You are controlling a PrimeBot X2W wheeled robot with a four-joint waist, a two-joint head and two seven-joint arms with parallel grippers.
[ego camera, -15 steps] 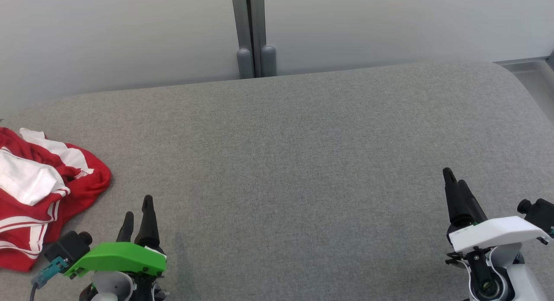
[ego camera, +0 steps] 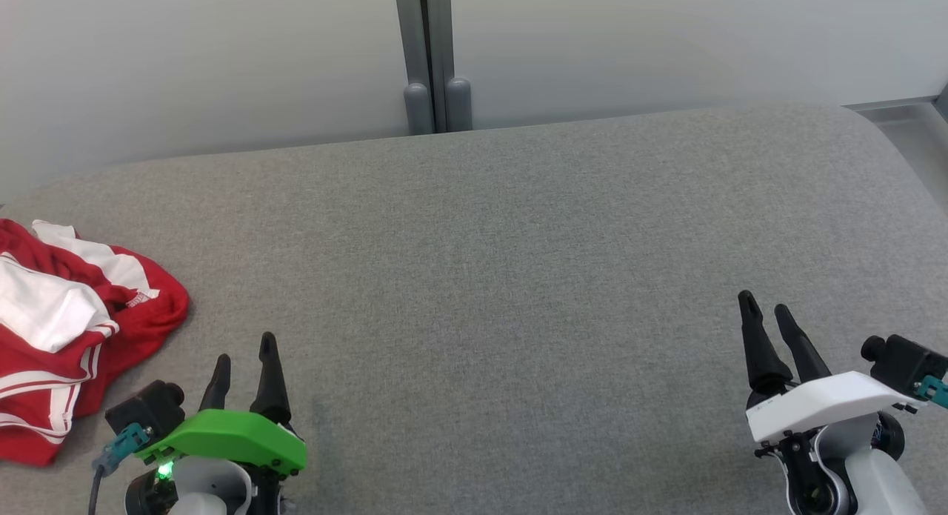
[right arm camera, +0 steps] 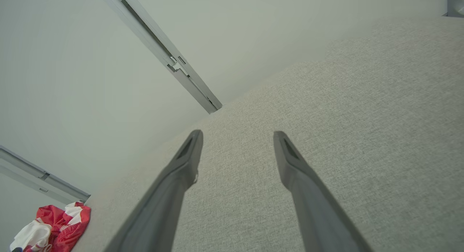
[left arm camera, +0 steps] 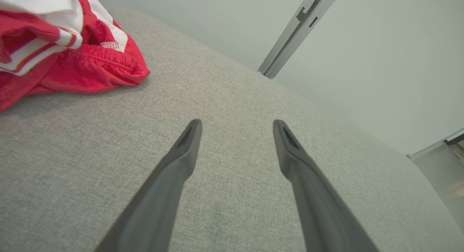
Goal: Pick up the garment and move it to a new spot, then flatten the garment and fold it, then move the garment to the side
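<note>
Grey fabric surface (ego camera: 518, 226) carries the crumpled red-and-white garment (ego camera: 74, 337) at its far left, looking light, limp and apt to sag, best pinched at the bunched red hem (ego camera: 167, 307) nearest the left gripper (ego camera: 244, 349), which like the right gripper (ego camera: 761, 303) stands wide and empty.

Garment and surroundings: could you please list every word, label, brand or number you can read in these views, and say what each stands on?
No text can be read in any view.
Garment: a small white stitched mark near its red edge, perhaps a logo or lettering, too small and blurred to read.
No other writing, number or sign can be made out.
</note>
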